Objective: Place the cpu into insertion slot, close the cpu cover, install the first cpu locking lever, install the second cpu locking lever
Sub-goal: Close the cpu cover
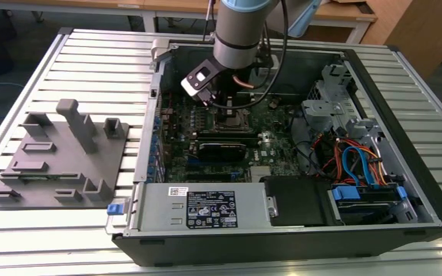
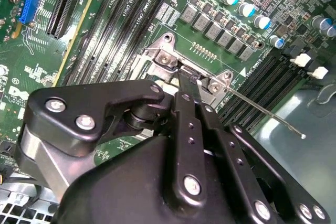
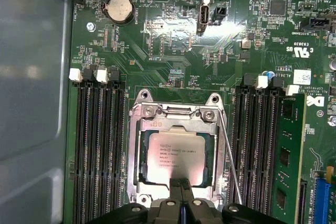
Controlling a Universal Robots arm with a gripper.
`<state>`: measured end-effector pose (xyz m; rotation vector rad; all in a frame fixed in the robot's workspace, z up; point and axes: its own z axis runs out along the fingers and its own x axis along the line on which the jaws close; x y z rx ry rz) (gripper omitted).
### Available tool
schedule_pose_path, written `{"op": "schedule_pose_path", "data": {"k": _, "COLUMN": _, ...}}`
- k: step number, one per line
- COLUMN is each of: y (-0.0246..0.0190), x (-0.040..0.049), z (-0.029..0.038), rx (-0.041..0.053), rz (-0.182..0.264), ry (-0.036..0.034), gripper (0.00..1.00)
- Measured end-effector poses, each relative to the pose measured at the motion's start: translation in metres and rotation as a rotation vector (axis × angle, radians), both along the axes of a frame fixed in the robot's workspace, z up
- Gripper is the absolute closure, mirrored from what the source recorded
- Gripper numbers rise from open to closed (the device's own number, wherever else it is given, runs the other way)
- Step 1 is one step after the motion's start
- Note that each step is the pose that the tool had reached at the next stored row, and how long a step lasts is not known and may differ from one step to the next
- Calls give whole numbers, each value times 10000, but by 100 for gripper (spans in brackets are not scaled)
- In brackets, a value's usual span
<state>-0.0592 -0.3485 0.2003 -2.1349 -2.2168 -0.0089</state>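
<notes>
Find the cpu [image 3: 176,153] lying flat in the insertion slot [image 1: 233,119], about 11 o'clock from the middle of the open case [image 1: 434,172] in the exterior view. Looks framed by the cpu cover [image 3: 178,121], probably folded down, though hard to confirm. Treat as light, rigid, fragile underneath; take by the edges only. See the gripper [image 3: 181,186] at the cover's edge, fingers pinched together, nothing between. Note a power supply box [image 1: 202,210] at 6 o'clock inside the case.
</notes>
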Motion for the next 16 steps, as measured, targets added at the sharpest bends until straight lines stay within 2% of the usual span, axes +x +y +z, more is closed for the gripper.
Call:
{"op": "schedule_pose_path", "data": {"k": 8, "y": 0, "x": -1, "z": -32, "rx": -3, "rz": -1, "ry": 2, "gripper": 89}}
{"op": "schedule_pose_path", "data": {"k": 16, "y": 1, "x": 0, "z": 28, "rx": 4, "rz": 3, "ry": -1, "gripper": 89}}
